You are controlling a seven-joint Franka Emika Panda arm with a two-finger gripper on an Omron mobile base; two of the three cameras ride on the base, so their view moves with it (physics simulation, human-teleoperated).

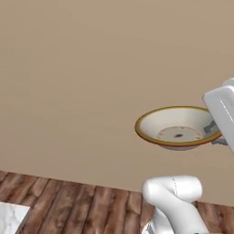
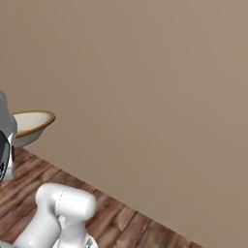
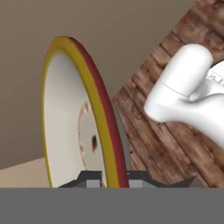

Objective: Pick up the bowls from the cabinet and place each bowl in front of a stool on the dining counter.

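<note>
A cream bowl (image 1: 176, 128) with a tan-gold rim and a brownish inner ring hangs in mid-air in front of a plain tan wall. My gripper (image 1: 215, 133) is shut on its right rim and holds it roughly level. From the right base view the bowl (image 2: 30, 124) sits at the far left beside the hand. In the hand view the bowl (image 3: 74, 127) stands edge-on, and the gripper (image 3: 111, 177) pinches its rim between the two fingertips. A corner of the white marble dining counter (image 1: 10, 218) shows at the lower left. The cabinet and the stools are out of view.
A bare tan wall (image 1: 91, 68) spans the background. Dark wood plank floor (image 1: 82, 205) runs below it. The arm's white elbow (image 1: 176, 192) rises under the bowl.
</note>
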